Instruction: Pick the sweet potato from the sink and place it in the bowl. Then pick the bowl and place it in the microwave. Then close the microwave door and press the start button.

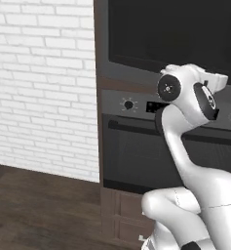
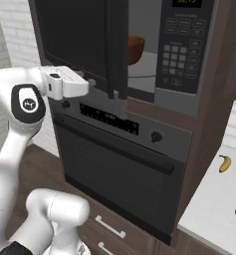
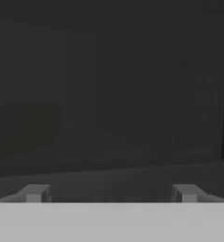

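Currently, in the left base view, the white arm (image 1: 185, 146) rises from the lower right and bends at head height in front of a dark cabinet column; its wrist end sits against the lower edge of the microwave door (image 1: 170, 34), a large black panel with dark glass filling the upper right. Below the door stands the oven (image 1: 136, 146), with a round knob (image 1: 128, 104), a small display and a horizontal handle bar. A white brick wall (image 1: 39, 88) lies to the left, above a dark wooden floor (image 1: 39, 210). In the right base view, the door (image 2: 74, 40) stands partly open, swung out toward the camera, its edge near the middle of the picture. The gripper (image 2: 92, 83) is at the door's lower edge, touching or just beside it; nothing is pinched. Behind the door edge, inside the microwave (image 2: 189, 50), the bowl (image 2: 135, 49) rests on the grey interior floor, reddish brown, partly hidden by the door. The sweet potato cannot be made out. The microwave's keypad (image 2: 173, 62) sits to the right of the cavity. On the pale counter (image 2: 214, 199) at the right lies a banana (image 2: 225, 163), well apart from the arm. In the hand view, the two fingertips (image 3: 34, 193) stand wide apart, released, with dark glass close ahead of them.
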